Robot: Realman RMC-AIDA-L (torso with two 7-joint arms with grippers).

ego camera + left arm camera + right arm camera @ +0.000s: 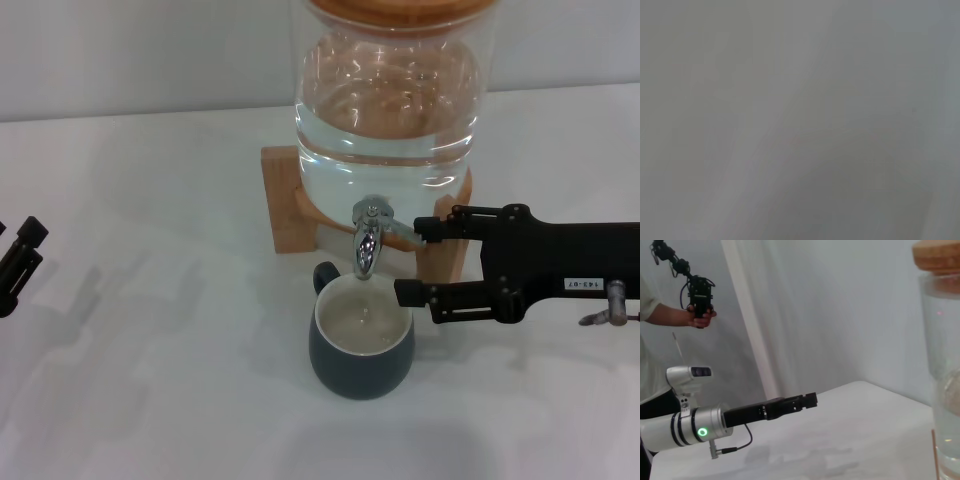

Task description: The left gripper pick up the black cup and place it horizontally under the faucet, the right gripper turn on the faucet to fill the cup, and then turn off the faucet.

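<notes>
The black cup (360, 345) stands upright on the white table directly below the faucet (366, 242), with water in its cream inside. The faucet sits on a large glass jar (385, 100) of water. My right gripper (420, 262) reaches in from the right and is open; its upper finger tip (432, 228) touches the end of the thin lever (397, 228), and its lower finger hangs beside the cup's rim. My left gripper (22, 258) is parked at the table's far left, open and holding nothing; the right wrist view also shows the left gripper (792, 405) on its silver arm.
The jar (942, 365) rests on a wooden stand (290, 200) at the back of the table (150, 380). A person (655, 320) holding a handheld device stands beyond the table's left side. The left wrist view shows only a blank grey surface.
</notes>
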